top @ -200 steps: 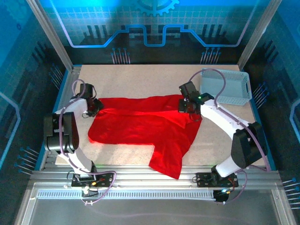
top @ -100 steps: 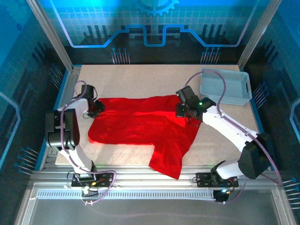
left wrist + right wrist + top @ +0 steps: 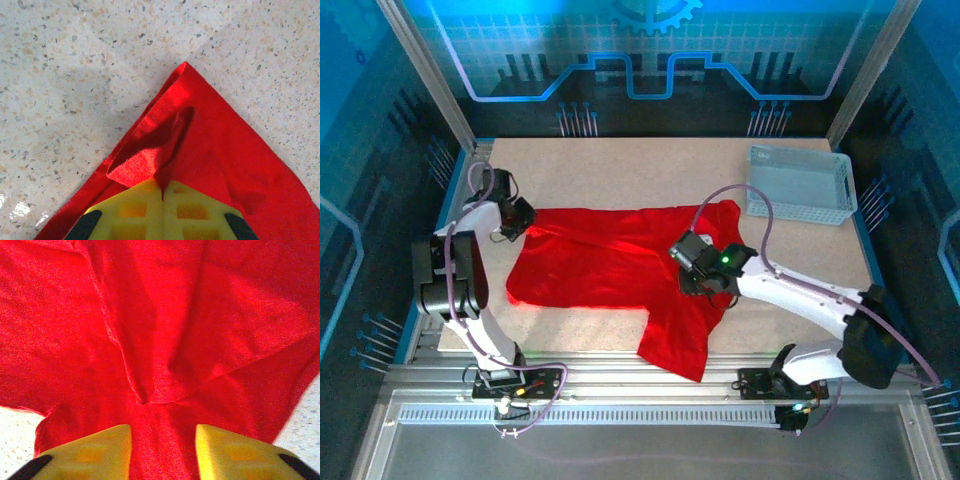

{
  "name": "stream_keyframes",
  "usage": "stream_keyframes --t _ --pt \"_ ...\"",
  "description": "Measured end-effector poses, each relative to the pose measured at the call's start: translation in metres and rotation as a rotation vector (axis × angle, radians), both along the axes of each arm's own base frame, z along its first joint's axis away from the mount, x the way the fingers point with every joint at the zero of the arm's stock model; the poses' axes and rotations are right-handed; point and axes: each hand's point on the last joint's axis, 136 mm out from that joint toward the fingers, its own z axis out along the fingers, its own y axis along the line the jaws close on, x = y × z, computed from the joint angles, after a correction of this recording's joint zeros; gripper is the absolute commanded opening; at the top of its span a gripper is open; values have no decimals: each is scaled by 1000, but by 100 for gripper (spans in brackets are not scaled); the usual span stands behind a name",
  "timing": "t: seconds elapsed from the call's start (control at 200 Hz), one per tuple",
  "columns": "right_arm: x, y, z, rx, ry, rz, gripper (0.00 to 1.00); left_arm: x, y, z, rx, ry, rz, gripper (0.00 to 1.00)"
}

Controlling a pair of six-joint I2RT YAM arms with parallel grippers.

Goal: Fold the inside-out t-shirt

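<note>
Taking the white mesh basket (image 3: 800, 211) as my mark: it sits at the far right of the table (image 3: 620, 165), and its pale floor shows bare from wall to wall.

The red t-shirt (image 3: 610, 265) lies spread flat to the left of the basket and nearer the arm bases. Its far-right corner comes close to the basket's near-left corner, with a sliver of bare tabletop between them. The far hem runs leftward away from the basket. One flap points toward the bases and laps over the table's near edge.

For room to move, there is a broad strip of bare board left of the basket, beyond the shirt's far edge. There is another open patch on the basket's near side, right of the cloth.

The left gripper (image 3: 519, 217) is clear across the table from the basket, at the shirt's far-left corner. On the left wrist view its yellow fingers (image 3: 135, 202) are pressed together, with a small fold of red cloth (image 3: 215, 150) pinched between them. Speckled tabletop (image 3: 75, 75) lies all around that corner.

The right gripper (image 3: 697, 277) is left of the basket and nearer the bases, low over the shirt's right part. On the right wrist view its fingers (image 3: 102, 450) stand wide apart. Creased cloth (image 3: 150, 315) lies in the gap (image 3: 162, 440) between them, gripped by nothing I can see.
</note>
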Motion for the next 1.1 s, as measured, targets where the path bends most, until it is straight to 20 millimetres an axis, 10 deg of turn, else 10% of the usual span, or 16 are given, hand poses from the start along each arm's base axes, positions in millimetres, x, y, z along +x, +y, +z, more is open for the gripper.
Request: stream_keyframes --t 0.205,0.45,0.72,0.94,1.096 --pt "28 -43 22 33 -57 -143 47 -2 0 -1 -2 10 1 3" --pt "67 -87 -27 33 71 -290 50 -3 0 -1 -3 13 1 3" --pt "81 -85 -72 60 176 -277 42 -3 -1 -1 -6 13 -1 3" --pt "81 -82 -79 62 193 -257 2 -2 -1 -1 -6 12 -1 3" --pt "89 -80 -66 71 178 -254 0 -1 0 2 -9 8 1 1"
